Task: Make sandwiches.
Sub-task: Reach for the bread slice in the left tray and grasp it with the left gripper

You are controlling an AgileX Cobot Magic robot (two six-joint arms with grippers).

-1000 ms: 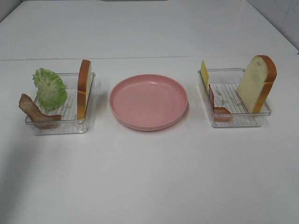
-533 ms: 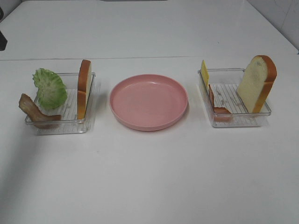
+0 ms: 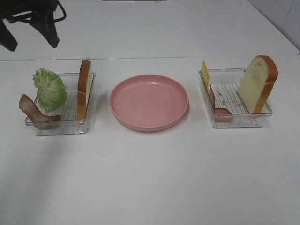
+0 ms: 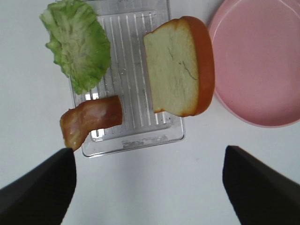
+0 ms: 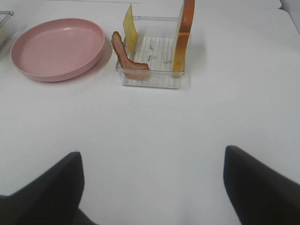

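The left pincer point(image 4: 150, 187) hangs near the left tray point(image 3: 70, 108), its jaws spread wide and holding nothing. In that tray a bread slice point(image 3: 84, 89) stands on edge beside the pink plate point(image 3: 149, 102). A lettuce leaf point(image 3: 50, 88) and a bacon strip point(image 3: 33, 112) lean over the far side. The right pincer point(image 5: 150, 187) is also wide open and empty, well apart from the right tray point(image 5: 157, 51). That tray holds a second bread slice point(image 3: 257, 84), a cheese square point(image 3: 205, 74) and a second bacon strip point(image 3: 218, 105). All rest on the white surface point(image 3: 150, 178).

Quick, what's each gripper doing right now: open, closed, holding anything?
Left gripper: open, holding nothing.
Right gripper: open, holding nothing.
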